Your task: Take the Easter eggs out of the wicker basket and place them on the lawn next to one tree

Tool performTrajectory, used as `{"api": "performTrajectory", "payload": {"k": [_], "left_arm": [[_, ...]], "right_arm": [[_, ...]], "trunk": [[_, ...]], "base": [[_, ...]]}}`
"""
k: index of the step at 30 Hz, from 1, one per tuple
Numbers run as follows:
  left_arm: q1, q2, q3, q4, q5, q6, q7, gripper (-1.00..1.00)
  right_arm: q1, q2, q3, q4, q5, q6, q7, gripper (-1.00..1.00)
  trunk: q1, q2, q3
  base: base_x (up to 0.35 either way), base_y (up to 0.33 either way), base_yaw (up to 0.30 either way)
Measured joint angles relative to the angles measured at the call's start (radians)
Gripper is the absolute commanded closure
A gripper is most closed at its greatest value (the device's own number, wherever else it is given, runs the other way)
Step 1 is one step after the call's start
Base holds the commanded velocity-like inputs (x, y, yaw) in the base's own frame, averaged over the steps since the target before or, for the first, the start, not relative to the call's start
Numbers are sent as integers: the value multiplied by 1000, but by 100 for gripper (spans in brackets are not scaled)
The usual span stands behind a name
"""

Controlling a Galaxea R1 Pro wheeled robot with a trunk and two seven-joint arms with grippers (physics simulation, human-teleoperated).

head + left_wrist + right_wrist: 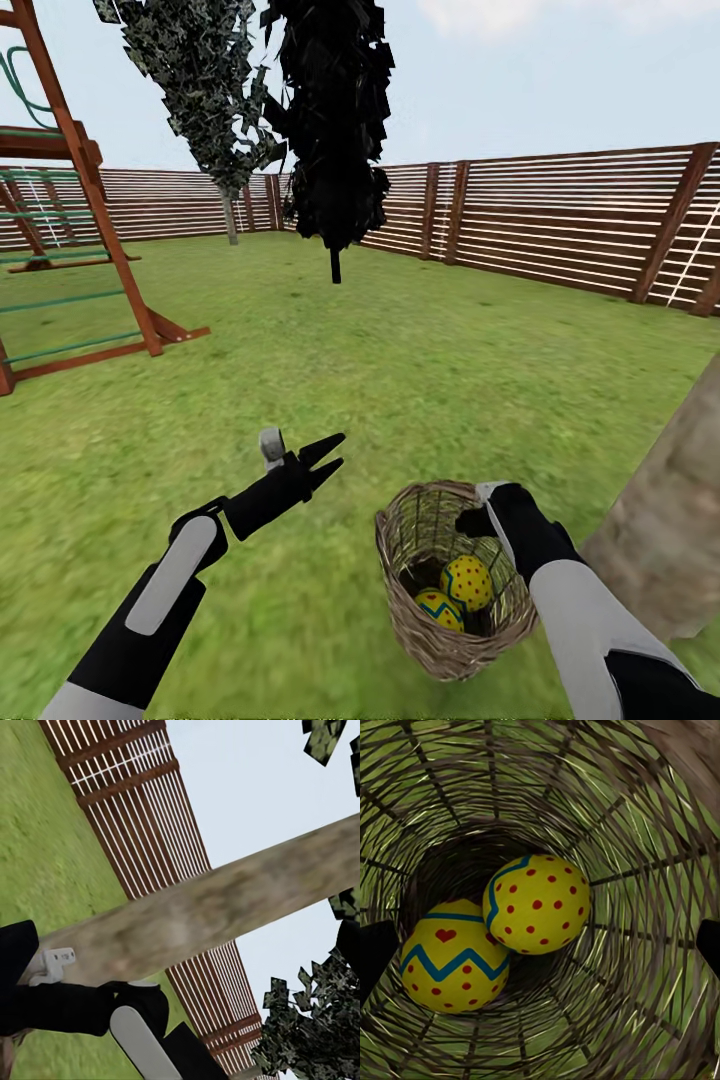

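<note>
Right gripper (pixel 487 512): it hangs at the far rim of the basket (pixel 400 600). In the right wrist view its two dark fingertips (pixel 375 956) sit wide apart at the picture's sides, with nothing between them. So it is open and holds nothing.
Left gripper (pixel 328 460): it is up in the air to the left of the basket. Its two pointed fingers are spread a little. It holds nothing and touches nothing.
Right arm: it reaches from the near side over the basket, with the wrist bent down into the opening.
Left arm: it stretches forward and to the right, above the grass, well away from the basket.
Eggs (pixel 537 904): two show, side by side and touching, at the bottom of the basket. One has red dots, one (pixel 454 965) has a blue zigzag and a heart.
Basket: it sits upright on the lawn (pixel 420 350), just left of the tree (pixel 665 535).
Open room: wide grass beyond and left of the basket. The fence (pixel 570 215) and climbing frame (pixel 70 210) are far off.
</note>
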Motion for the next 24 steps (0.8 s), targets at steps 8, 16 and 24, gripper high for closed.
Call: {"api": "performTrajectory", "payload": {"k": [8, 16, 24], "left_arm": [[0, 0, 0, 2, 0, 0, 0, -100], [0, 1, 0, 3, 0, 0, 0, -100], [0, 2, 35, 3, 1, 0, 0, -100]], "right_arm": [[-1, 0, 0, 0, 0, 7, 0, -100], [-19, 0, 0, -10, 0, 3, 0, -100], [-23, 1, 0, -14, -1, 4, 0, -100]], "trunk": [[31, -56, -25], [54, -98, -52], [58, -100, -83]], "base": [[0, 0, 0], [0, 0, 0], [0, 0, 0]]}}
